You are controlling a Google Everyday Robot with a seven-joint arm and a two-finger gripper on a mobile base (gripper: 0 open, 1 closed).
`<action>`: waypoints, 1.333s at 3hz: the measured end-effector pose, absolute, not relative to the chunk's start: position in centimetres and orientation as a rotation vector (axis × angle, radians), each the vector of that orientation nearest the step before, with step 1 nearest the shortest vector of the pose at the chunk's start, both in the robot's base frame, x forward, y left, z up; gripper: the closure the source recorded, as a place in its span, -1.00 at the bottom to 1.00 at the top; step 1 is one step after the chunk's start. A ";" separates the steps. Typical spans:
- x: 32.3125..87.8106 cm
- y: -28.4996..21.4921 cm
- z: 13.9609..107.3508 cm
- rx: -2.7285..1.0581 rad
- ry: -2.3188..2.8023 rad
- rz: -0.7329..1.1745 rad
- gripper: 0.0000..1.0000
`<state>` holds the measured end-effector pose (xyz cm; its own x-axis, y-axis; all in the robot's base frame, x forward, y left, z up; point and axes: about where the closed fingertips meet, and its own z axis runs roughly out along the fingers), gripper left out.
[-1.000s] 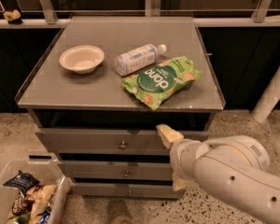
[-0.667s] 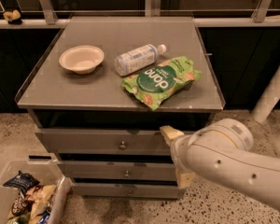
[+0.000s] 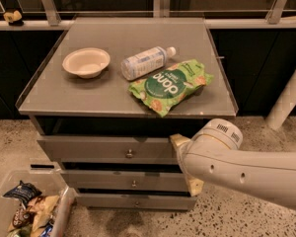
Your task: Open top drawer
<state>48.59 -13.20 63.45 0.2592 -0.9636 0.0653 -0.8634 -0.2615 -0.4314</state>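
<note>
The top drawer (image 3: 98, 148) is the wide grey front just under the grey tabletop (image 3: 64, 98), with a small round metal knob (image 3: 129, 153) at its centre. It looks pushed in, in line with the two lower drawer fronts (image 3: 113, 180). My gripper (image 3: 185, 164) is in front of the drawers' right end, to the right of the knob and apart from it. Its upper yellow finger (image 3: 179, 140) lies against the top drawer's right part and its lower finger (image 3: 194, 185) hangs before the lower drawers. The fingers stand wide apart, holding nothing. The white arm (image 3: 246, 174) reaches in from the right.
On the tabletop stand a beige bowl (image 3: 86, 62), a lying clear bottle (image 3: 143, 62) and a green snack bag (image 3: 170, 85) near the front right edge. A clear bin with snack bags (image 3: 24, 211) sits on the floor at lower left. A white post (image 3: 291, 93) leans at the right.
The arm's wrist and forearm have swung left and upward, closer to the cabinet. The fingertips have stayed almost in place at the drawer's right end. The drawer has not moved.
</note>
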 end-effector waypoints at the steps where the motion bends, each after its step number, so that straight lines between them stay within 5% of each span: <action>1: 48.7 -13.0 63.1 -2.264 1.645 -0.428 -1.00; 4: 50.7 -11.4 62.0 -2.249 1.663 -0.197 -1.00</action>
<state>50.73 -11.43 62.02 0.3066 -0.9479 -0.0864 -0.9014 -0.2600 -0.3463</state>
